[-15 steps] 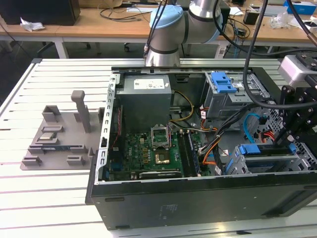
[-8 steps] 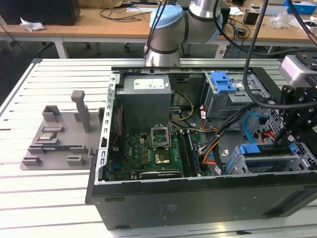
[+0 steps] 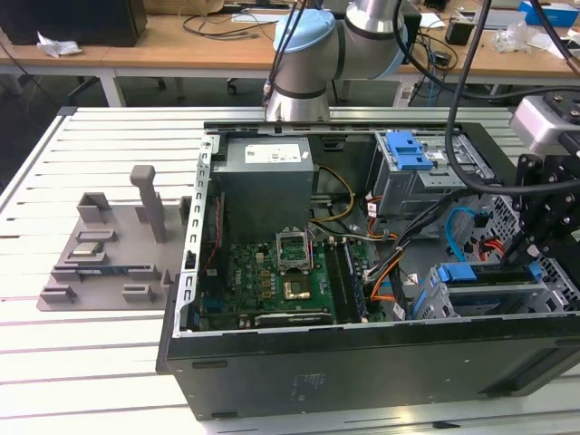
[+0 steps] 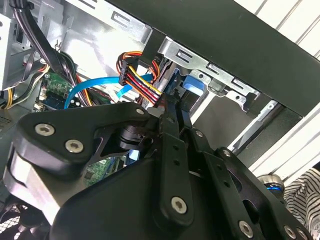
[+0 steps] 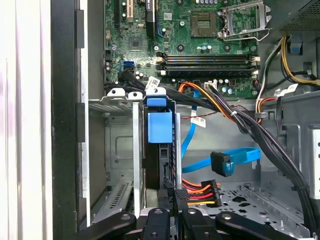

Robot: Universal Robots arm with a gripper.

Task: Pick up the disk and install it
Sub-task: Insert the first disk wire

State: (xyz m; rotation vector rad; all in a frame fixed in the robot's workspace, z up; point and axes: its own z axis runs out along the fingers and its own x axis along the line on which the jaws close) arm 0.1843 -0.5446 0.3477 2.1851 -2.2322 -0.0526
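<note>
An open computer case (image 3: 362, 362) lies on a slatted white table (image 3: 91, 362), desks (image 3: 181, 45) behind. The gripper (image 5: 167, 202) hangs over the drive cage (image 5: 120, 150), fingers together around the disk (image 5: 160, 130) standing edgewise there.

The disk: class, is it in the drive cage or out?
In: the disk stands on edge between the cage's metal rails, tool at its end.

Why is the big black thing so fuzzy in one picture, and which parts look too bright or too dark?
In the second wrist view the claw sits close to the camera, so its black links look soft, and the white slats at the corner glare. In the first wrist view the motherboard is crisp, while the bay beside the disk lies in shadow. In the exterior view the table looks washed out.
</note>
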